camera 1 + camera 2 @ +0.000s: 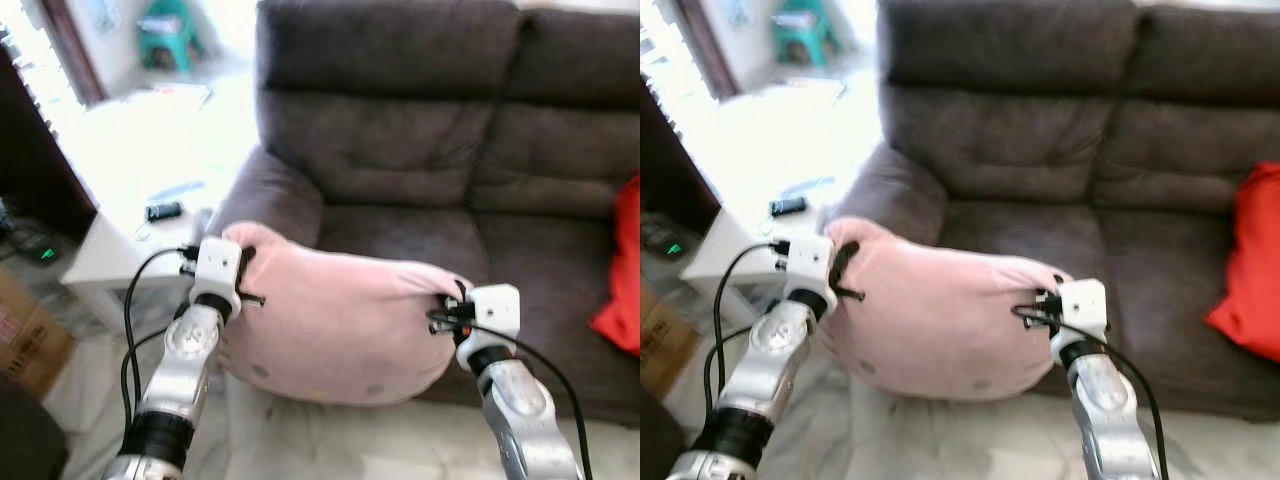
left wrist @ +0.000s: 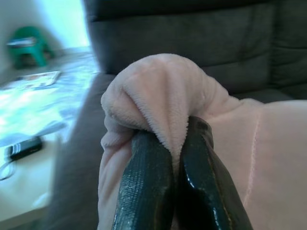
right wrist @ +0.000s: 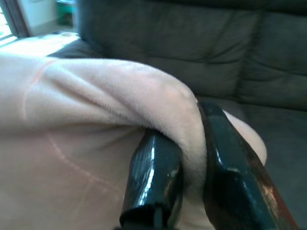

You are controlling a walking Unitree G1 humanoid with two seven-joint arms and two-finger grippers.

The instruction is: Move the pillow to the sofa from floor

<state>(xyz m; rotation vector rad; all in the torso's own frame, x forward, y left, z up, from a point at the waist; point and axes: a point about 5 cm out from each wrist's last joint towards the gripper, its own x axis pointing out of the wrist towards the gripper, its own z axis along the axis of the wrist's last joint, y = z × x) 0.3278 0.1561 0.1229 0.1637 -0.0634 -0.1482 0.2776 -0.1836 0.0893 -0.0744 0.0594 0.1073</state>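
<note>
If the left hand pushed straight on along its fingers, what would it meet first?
The left hand is already shut on the pink pillow. Past that pinched fold, the sofa backrest seems next in line, though depth is unclear.

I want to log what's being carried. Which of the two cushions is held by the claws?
The pink pillow, pinched at both ends by the left claw and right claw. The red cushion lies untouched on the sofa.

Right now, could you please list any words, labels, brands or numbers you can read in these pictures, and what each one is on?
None can be read.
Papers on the floor beyond the sofa: print too blurred.
Pink pillow, both grippers' fingers: no text visible.
</note>
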